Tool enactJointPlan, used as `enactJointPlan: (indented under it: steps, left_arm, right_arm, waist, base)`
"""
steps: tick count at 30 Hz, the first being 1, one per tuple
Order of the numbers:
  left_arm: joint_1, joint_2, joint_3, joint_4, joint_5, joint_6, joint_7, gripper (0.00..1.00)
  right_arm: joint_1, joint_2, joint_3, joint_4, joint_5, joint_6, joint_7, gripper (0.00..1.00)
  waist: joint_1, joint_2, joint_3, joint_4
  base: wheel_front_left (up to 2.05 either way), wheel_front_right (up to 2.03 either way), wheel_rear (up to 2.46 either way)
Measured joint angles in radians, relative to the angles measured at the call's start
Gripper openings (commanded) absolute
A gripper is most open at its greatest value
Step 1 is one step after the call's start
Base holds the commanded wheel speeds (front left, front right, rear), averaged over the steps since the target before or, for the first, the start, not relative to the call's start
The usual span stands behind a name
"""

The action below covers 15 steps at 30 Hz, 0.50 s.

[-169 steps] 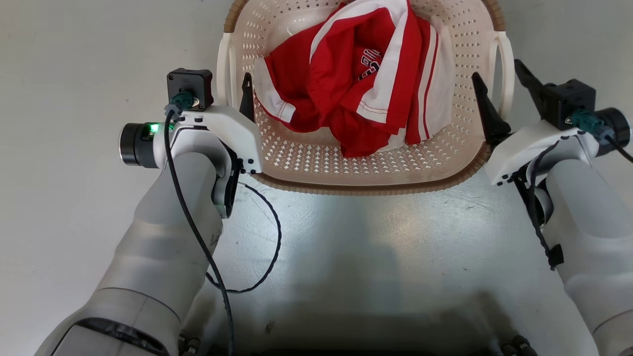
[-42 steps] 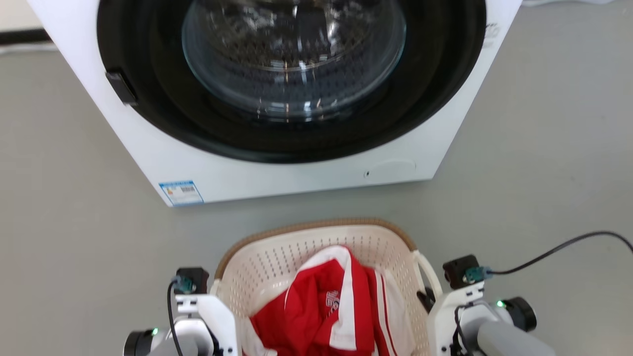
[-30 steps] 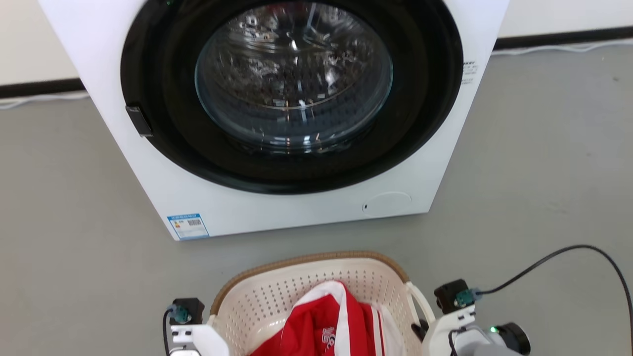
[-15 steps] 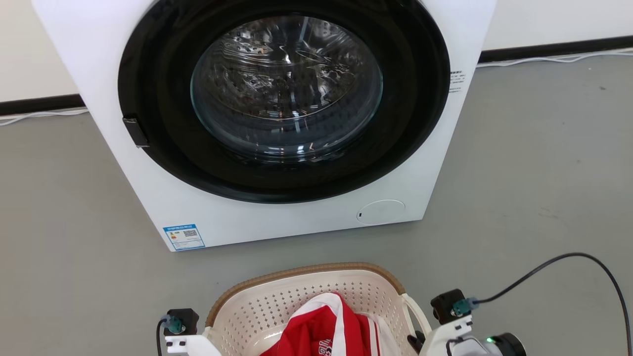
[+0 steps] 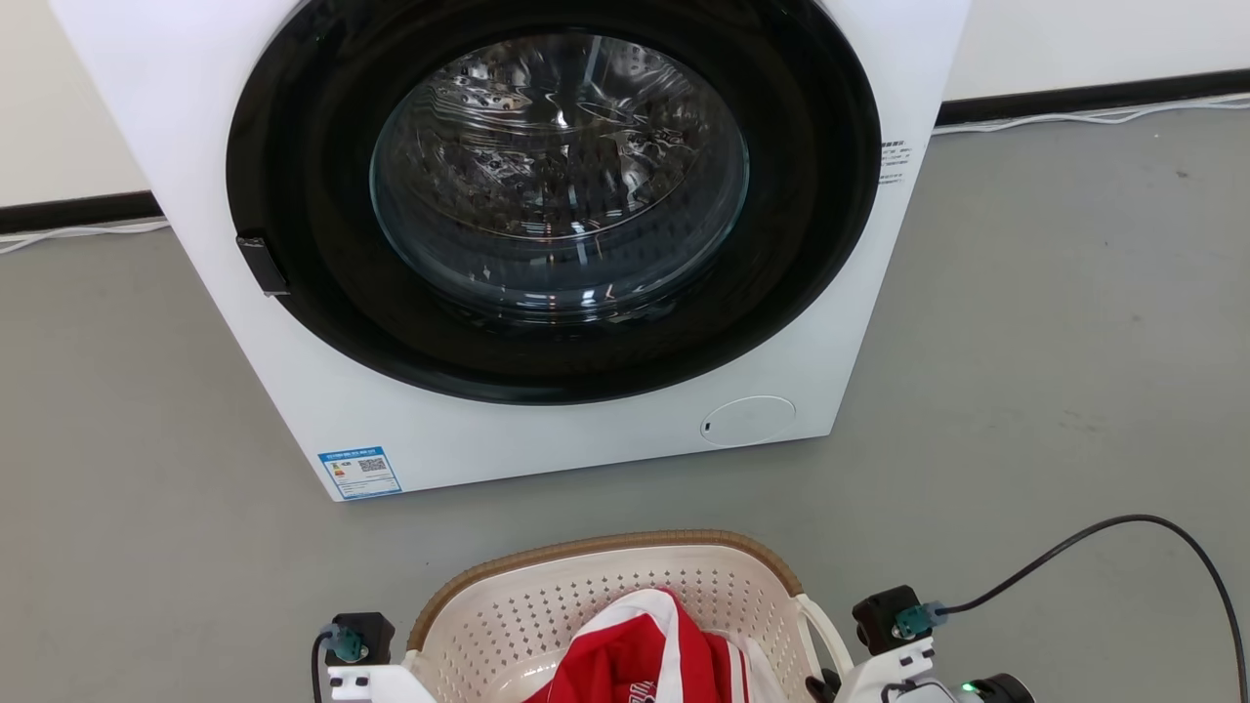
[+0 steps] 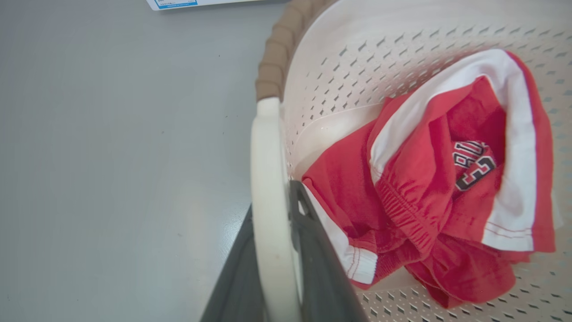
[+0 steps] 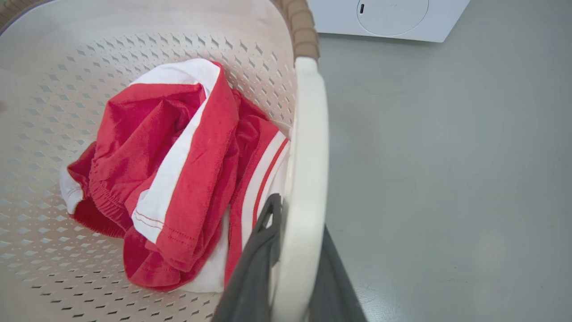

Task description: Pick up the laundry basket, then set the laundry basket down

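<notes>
Grey floor (image 5: 127, 586) is spread before a white washer (image 5: 557, 195), and near its front the laundry basket (image 5: 605, 596) is held, though whether it is clear of the floor cannot be told. The left gripper (image 6: 272, 201) is closed around the left handle (image 6: 266, 147), a red garment (image 6: 424, 192) is heaped inside, and the right gripper (image 7: 299, 219) is clamped on the right handle (image 7: 308, 134). If one side is lowered faster, the basket could be tipped and a smooth loop slipped from the thin fingers (image 6: 317, 250).
</notes>
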Motion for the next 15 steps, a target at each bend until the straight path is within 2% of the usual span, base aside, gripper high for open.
enactJointPlan:
  steps: [15]
  left_arm:
    - [0.000, -0.001, -0.006, 0.000, -0.007, 0.000, 0.000, 0.00]
  right_arm:
    - [-0.001, 0.003, 0.032, 0.011, 0.031, 0.000, -0.009, 0.00]
  waist:
    - [0.0000, 0.0000, -0.006, 0.001]
  base:
    - [0.00, 0.00, 0.00]
